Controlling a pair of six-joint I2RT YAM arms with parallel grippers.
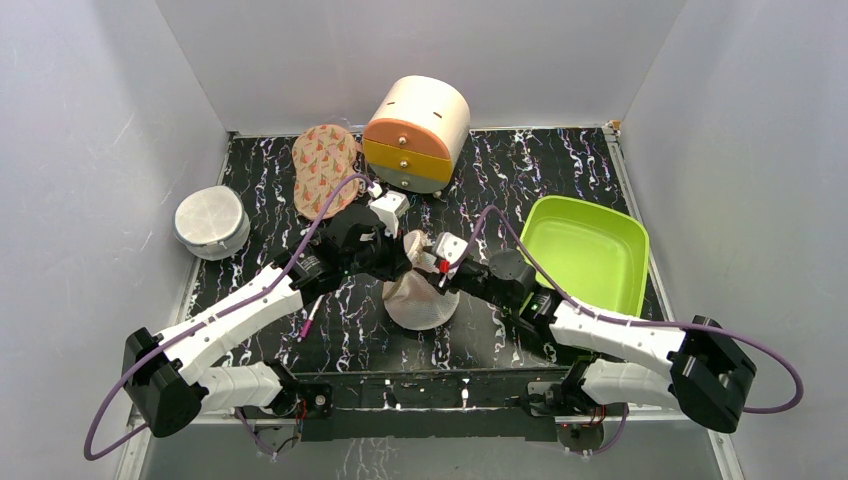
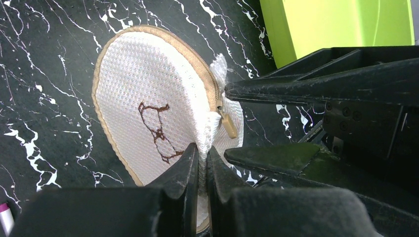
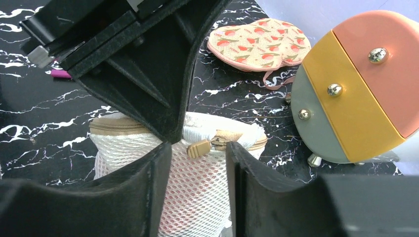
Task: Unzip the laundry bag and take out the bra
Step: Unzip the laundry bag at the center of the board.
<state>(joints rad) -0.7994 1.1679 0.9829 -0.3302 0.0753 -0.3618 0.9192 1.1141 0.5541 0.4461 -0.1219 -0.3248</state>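
The laundry bag point(image 1: 420, 305) is held up above the black marble table between my two arms; it is pale mesh point(image 2: 148, 108) with a tan zip rim. My left gripper point(image 2: 202, 150) point(image 1: 408, 260) is shut on a pinched fold of its mesh, just beside the tan zip pull point(image 2: 228, 126). My right gripper point(image 3: 198, 148) point(image 1: 433, 266) is open, with the zip pull point(image 3: 200, 147) between its fingertips and touching neither. The bra shows only as red point(image 3: 197, 202) through the mesh, inside the bag.
A green tray point(image 1: 580, 255) sits at the right. At the back stand a round drawer cabinet point(image 1: 415, 135) and a carrot-print pad point(image 1: 322, 160). A white round mesh case point(image 1: 210, 220) is at the left. A pink pen point(image 1: 308, 325) lies by the left arm.
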